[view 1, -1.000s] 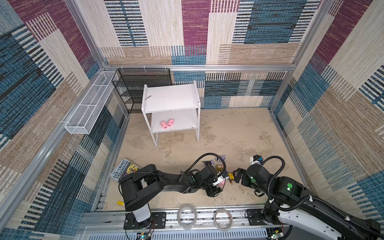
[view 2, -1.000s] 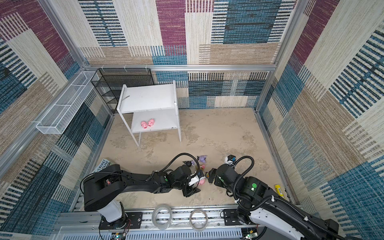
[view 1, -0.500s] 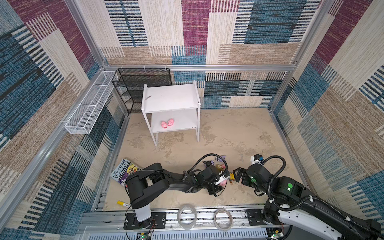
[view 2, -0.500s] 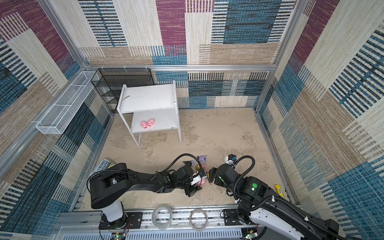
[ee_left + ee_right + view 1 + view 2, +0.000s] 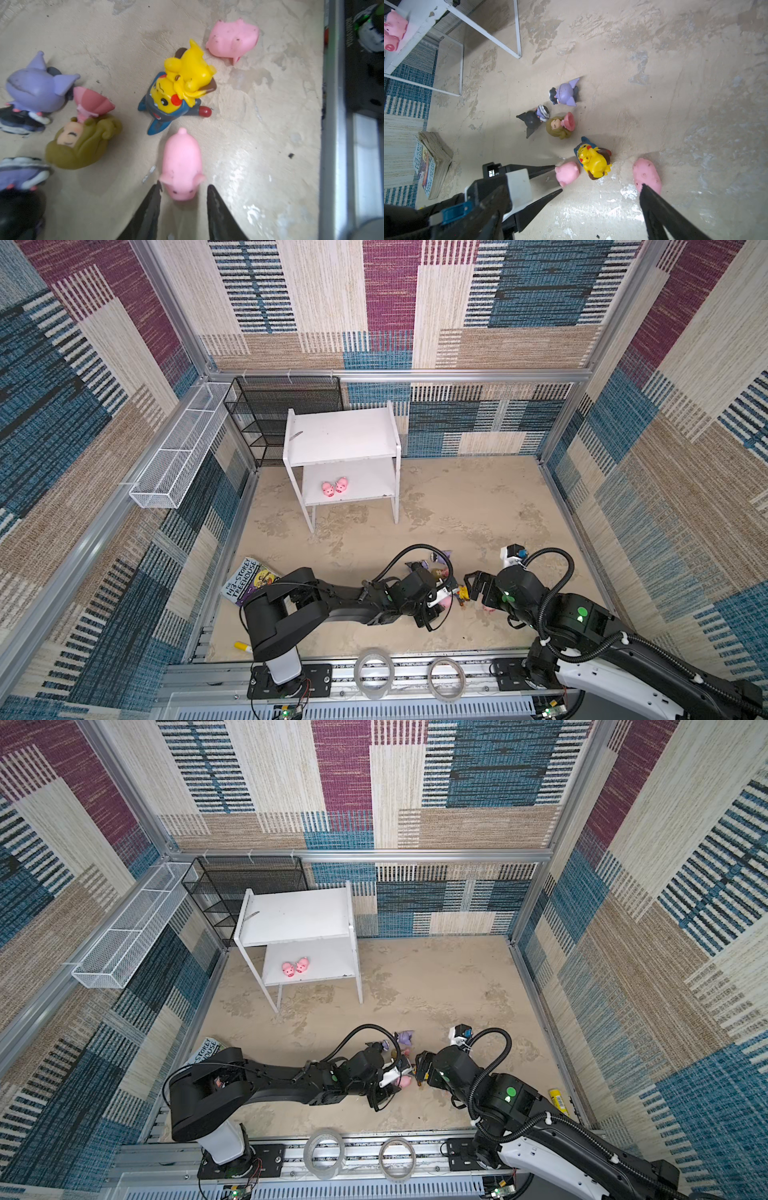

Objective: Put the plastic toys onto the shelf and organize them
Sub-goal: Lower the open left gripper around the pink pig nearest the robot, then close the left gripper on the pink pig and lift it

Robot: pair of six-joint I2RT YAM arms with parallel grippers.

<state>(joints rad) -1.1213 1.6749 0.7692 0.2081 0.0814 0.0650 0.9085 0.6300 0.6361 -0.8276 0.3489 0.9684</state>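
Eight plastic toys are in view: six on the floor near my fingers and two on the shelf.

My left gripper (image 5: 184,188) hangs low over the sandy floor (image 5: 259,145). Its two fingers (image 5: 149,207) stand partly apart, one on each side of the head of a first pig (image 5: 181,162), which is pink and lies flat. One tip seems to meet an ear, but I cannot tell whether the fingers actually pinch it. Just beyond that pig's tail end, farther out from these fingertips, one yellow figure (image 5: 187,76) in a blue hood lies on its side. Past it lies a second pig (image 5: 232,39), tipped over.

My right gripper (image 5: 602,188) is spread wide with nothing between its fingers. One fingertip (image 5: 649,195) overlaps the near end of the second pig, and I cannot tell whether they touch.

Farther ahead of both sets of fingertips lies one blond doll (image 5: 558,127) in a pink dress. With it are two black-and-purple toys: a lilac-hooded figure (image 5: 564,93) and a black-hooded figure (image 5: 531,120), the latter just beside the doll.

Well beyond all my fingers stands one white shelf (image 5: 340,435) with two boards. On its lower board, side by side, sit a third pig (image 5: 328,489) and a fourth pig (image 5: 341,485).

Out to the side of my left arm lies one paperback book (image 5: 249,585).
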